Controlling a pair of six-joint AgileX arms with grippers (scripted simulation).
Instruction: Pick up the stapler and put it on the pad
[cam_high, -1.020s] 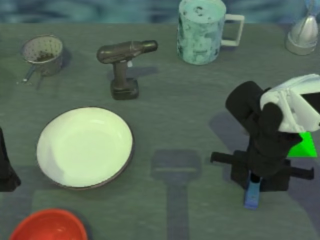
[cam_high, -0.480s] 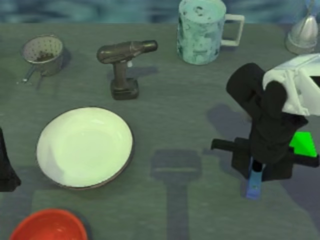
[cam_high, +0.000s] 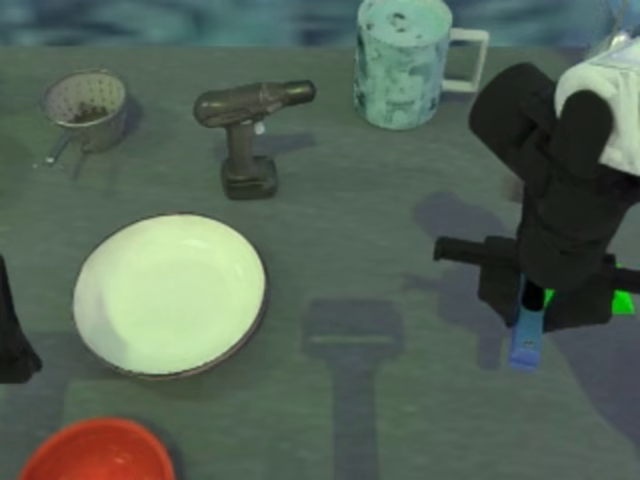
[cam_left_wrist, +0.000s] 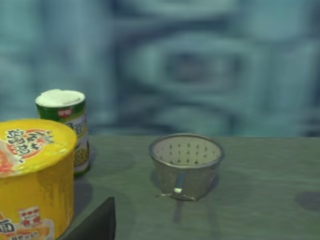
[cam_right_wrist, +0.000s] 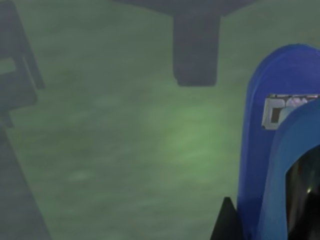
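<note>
The blue stapler (cam_high: 525, 338) hangs from my right gripper (cam_high: 526, 315), which is shut on its upper part; only its lower end shows below the black fingers. It is lifted off the table, its shadow lying underneath. In the right wrist view the stapler (cam_right_wrist: 260, 150) fills the right side, pressed against a dark fingertip (cam_right_wrist: 227, 222). The green pad (cam_high: 624, 302) is mostly hidden under the gripper body, with small slivers showing at either side. My left arm (cam_high: 10, 330) is parked at the table's left edge.
A white plate (cam_high: 170, 295), dark drill (cam_high: 250, 130), metal strainer (cam_high: 85, 105), teal mug (cam_high: 400, 60) and red bowl (cam_high: 95, 455) stand on the table. The left wrist view shows a yellow cup (cam_left_wrist: 32, 175), green can (cam_left_wrist: 62, 125) and the strainer (cam_left_wrist: 185, 162).
My right gripper has carried the stapler toward the far right of the table, closer to the pad, and now covers more of the green. The left arm has not moved.
</note>
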